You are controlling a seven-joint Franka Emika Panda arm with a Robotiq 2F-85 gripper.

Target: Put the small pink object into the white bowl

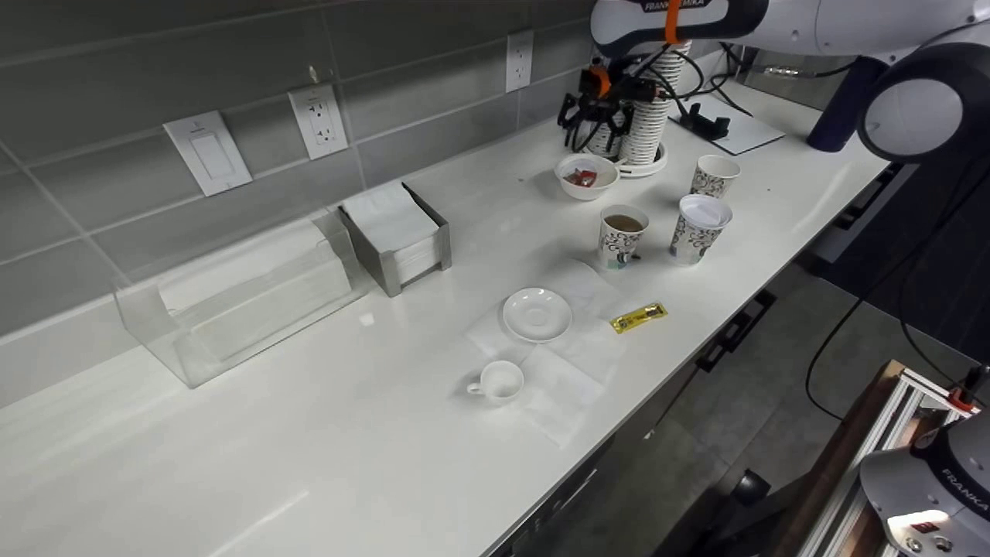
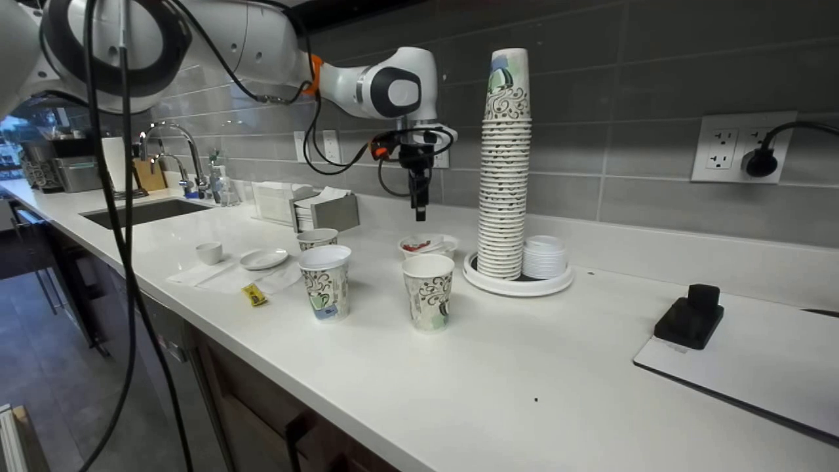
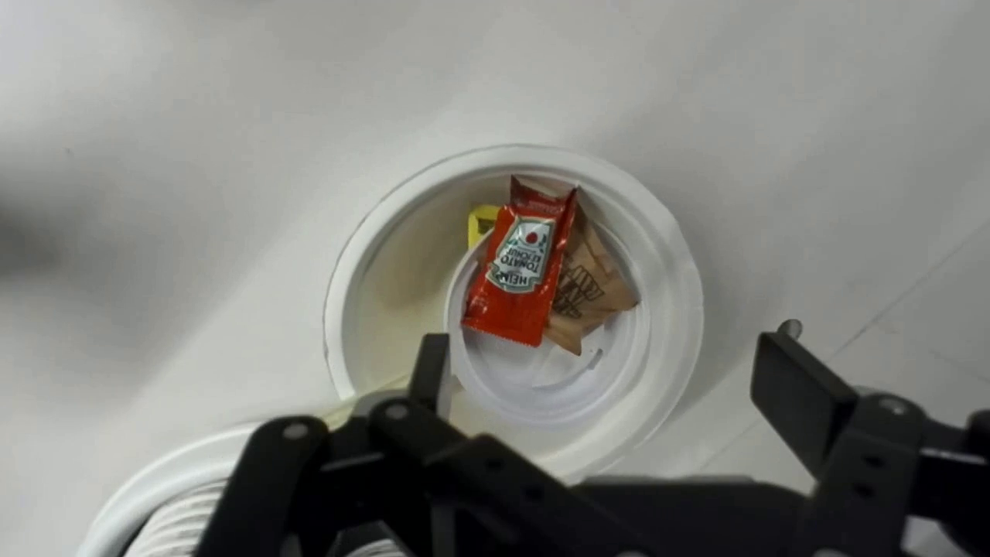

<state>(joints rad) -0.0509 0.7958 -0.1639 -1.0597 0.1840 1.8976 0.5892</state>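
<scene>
Wrist view downward onto counter [image 3: 232,170]

Wht arm [image 2: 265,39] w/ blk joint rings [image 2: 379,90], orange strap [image 2: 316,72], blk cables [image 2: 331,173]; blk gripper [image 3: 609,377] w/ grey screws [image 3: 295,431].

White round bowl [image 3: 398,271], broad smooth rim, cream-shaded inside | stood upright | set just beside the round white-rimmed tray [image 2: 519,288]; whether the two touch cannot be told | partly filled: a glossy red ketchup packet [image 3: 520,271] is laid over a brown paper packet [image 3: 589,285], with a yellow packet [image 3: 481,222] mostly hidden at its edge
</scene>
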